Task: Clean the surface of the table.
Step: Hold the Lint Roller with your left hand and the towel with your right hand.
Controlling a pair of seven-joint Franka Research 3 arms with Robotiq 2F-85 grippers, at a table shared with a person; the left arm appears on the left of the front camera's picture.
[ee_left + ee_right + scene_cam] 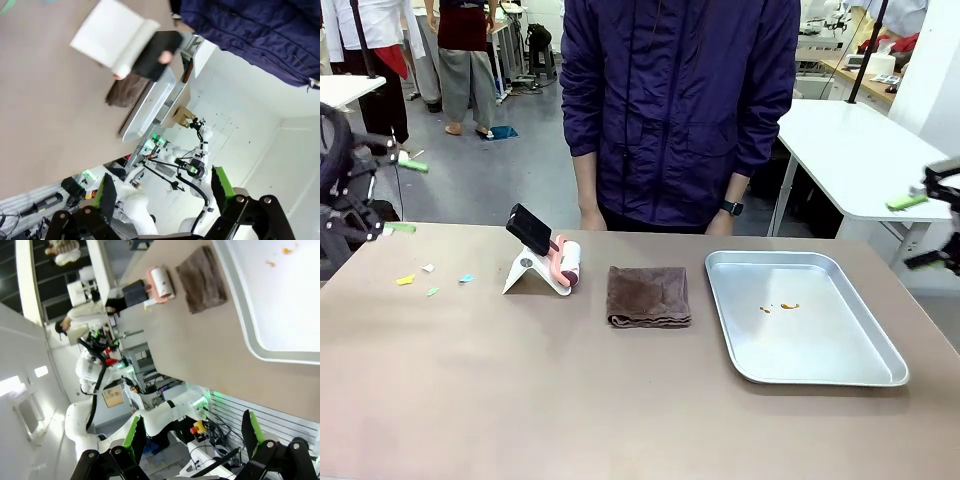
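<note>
Brownish matte bench [520, 400] spreads across the foreground, with a person [680, 100] standing at its 12 o'clock edge. It looks stiff, flat and fixed, not something to grip; I judge the job needs a tool dragged over its top. Paper scraps [406, 280] lie toward 9 o'clock, probably light enough to scatter. A roller [568, 262] leans on a white stand [525, 272] at 11 o'clock. A soft folded cloth [648, 296] lies near centre, best pinched at a fold. A tray [820, 381] with orange smears [780, 306] fills the 3 o'clock side. The left claw [405, 196] hangs open and empty off the 9 o'clock edge, and the right claw [920, 232] is open and empty past 3 o'clock. The stand sits between scraps and cloth, likely in a wipe's way.
</note>
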